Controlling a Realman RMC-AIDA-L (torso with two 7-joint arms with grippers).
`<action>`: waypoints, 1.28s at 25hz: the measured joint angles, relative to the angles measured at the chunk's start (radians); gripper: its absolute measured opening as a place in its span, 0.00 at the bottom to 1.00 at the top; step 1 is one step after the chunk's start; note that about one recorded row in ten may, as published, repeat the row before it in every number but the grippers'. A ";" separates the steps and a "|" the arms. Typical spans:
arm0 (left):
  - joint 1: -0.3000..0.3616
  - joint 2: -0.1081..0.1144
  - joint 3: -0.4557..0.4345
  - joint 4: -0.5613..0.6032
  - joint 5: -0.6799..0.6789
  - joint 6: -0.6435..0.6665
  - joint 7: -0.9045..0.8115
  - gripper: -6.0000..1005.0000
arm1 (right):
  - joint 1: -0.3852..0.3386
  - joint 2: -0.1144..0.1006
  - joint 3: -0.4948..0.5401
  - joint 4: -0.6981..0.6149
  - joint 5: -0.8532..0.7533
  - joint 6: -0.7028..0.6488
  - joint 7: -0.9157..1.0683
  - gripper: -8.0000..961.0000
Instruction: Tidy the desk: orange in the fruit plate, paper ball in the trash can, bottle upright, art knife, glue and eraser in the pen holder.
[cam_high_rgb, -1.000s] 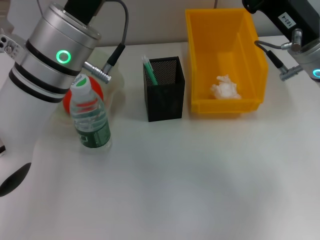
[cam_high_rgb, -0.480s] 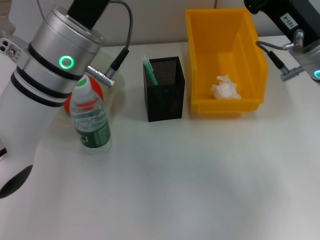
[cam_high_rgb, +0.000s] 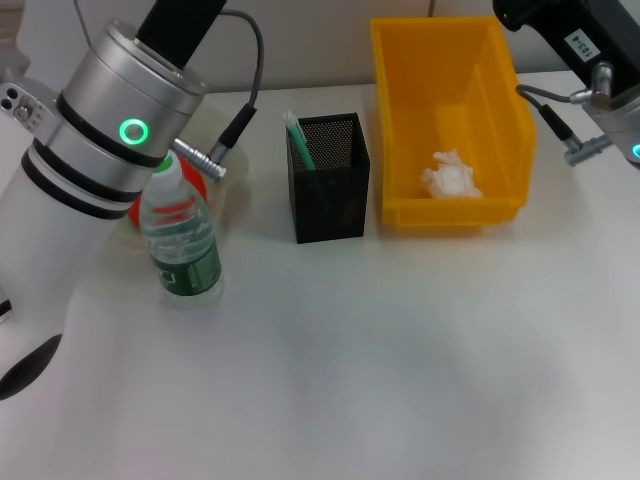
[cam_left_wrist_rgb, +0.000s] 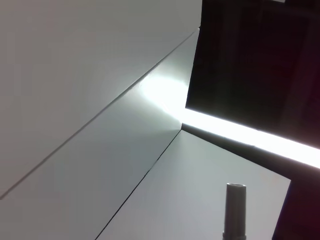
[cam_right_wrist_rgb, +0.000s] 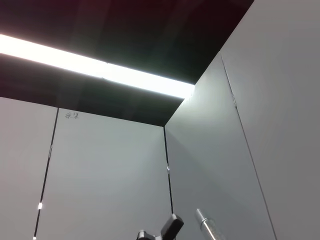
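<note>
Head view of the desk. A clear plastic water bottle (cam_high_rgb: 181, 236) with a white cap, a red band and a green label stands upright at the left of the white table (cam_high_rgb: 380, 360). Directly behind it, and partly hidden by it and by the left arm (cam_high_rgb: 95, 150), an orange (cam_high_rgb: 190, 188) lies in a pale translucent fruit plate (cam_high_rgb: 215, 130).

At centre stands the black mesh pen holder (cam_high_rgb: 328, 178) — square and open-topped; a green-and-white stick-like item (cam_high_rgb: 299, 142) leans in its left corner, its identity not clear from this view. What else the holder contains cannot be seen.

Just beside the holder, on its right, sits a yellow plastic bin (cam_high_rgb: 450, 120) serving as the trash can. A crumpled white paper ball (cam_high_rgb: 449, 177) rests on its floor near the front wall.

The left arm crosses the left edge of the scene, its wrist ring lit green; the right arm (cam_high_rgb: 585, 60) occupies the upper right corner, beyond the bin. Neither gripper appears in the head view, and both wrist views show only wall panels and a ceiling light — so whether either is holding anything cannot be told, though the left is open and the right nearly closed.
</note>
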 joint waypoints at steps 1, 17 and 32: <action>0.000 0.000 -0.003 -0.007 0.004 0.000 0.002 0.77 | 0.000 0.000 0.000 0.000 0.000 0.000 0.000 0.16; -0.031 0.004 -0.055 -0.109 0.091 -0.004 0.058 0.83 | -0.129 -0.008 0.009 -0.125 0.000 0.031 0.018 0.15; 0.052 0.017 -0.388 -0.115 0.696 0.075 0.072 0.83 | -0.296 -0.022 0.016 -0.374 -0.125 0.196 0.143 0.16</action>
